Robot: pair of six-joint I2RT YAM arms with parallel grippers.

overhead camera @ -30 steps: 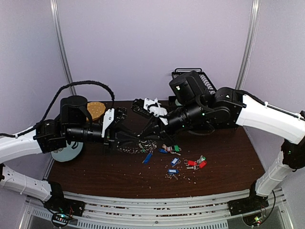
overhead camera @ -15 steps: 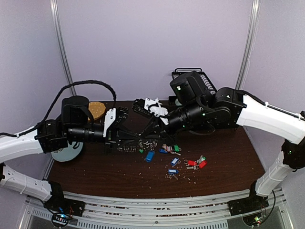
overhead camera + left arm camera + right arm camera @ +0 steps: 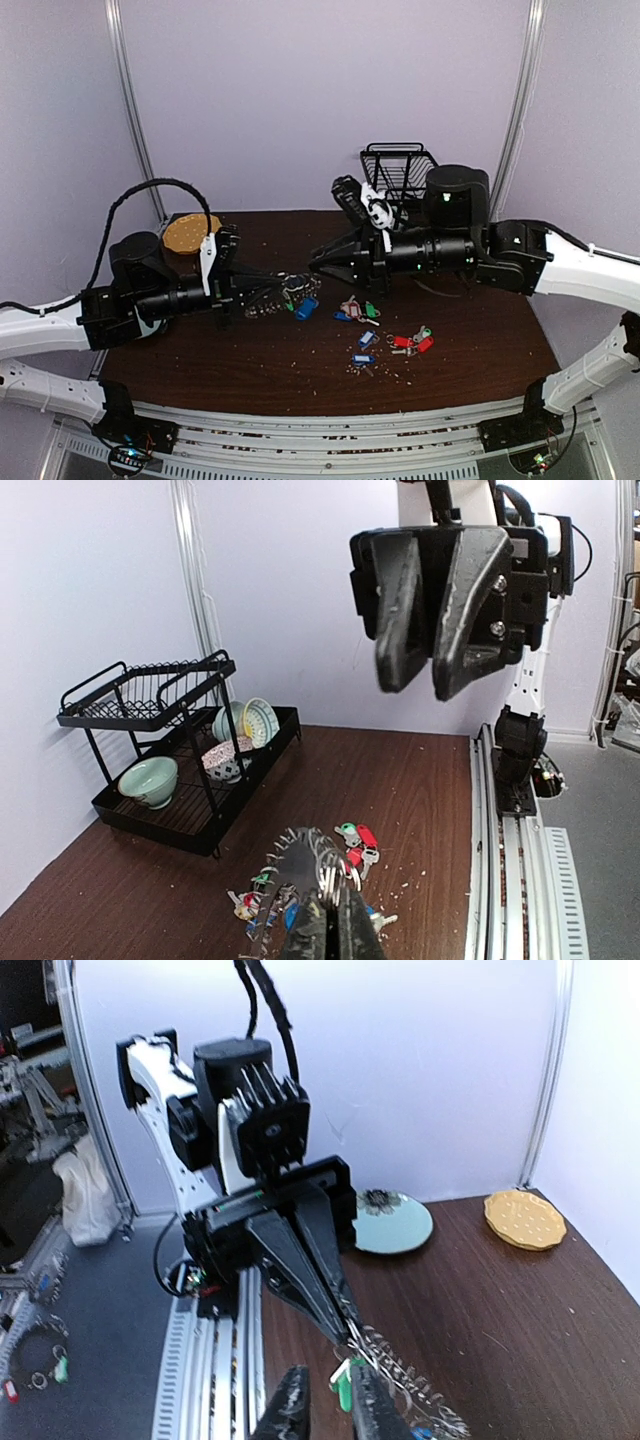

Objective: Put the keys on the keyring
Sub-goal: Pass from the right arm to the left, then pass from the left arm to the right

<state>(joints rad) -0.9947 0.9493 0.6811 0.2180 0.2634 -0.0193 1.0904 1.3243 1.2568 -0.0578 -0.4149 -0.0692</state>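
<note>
- Since the earlier frames, we see both arms pull apart. The left gripper [image 3: 268, 287] has drawn back toward the left of the top view, and the right gripper [image 3: 318, 264] has swung out to the right of centre.
- The keyring [image 3: 290, 290] has come up off the table [image 3: 480, 330] with the left gripper and now sits at centre frame.
- In the left wrist view, the left fingers are pinched shut on the rings, and the loop of links fans out above them.
- The right gripper points at the left one from close by, tips nearly meeting the ring. Its jaws show only a narrow gap and hold nothing.
- A blue-tagged key [image 3: 305, 308] sits just below the ring; we cannot tell whether it is attached.
- The other keys [image 3: 357, 312] lie scattered on the table to the lower right of the ring, with green, red and blue tags.
- A black dish rack [image 3: 398, 165] stands at the upper right, against the back wall.
</note>
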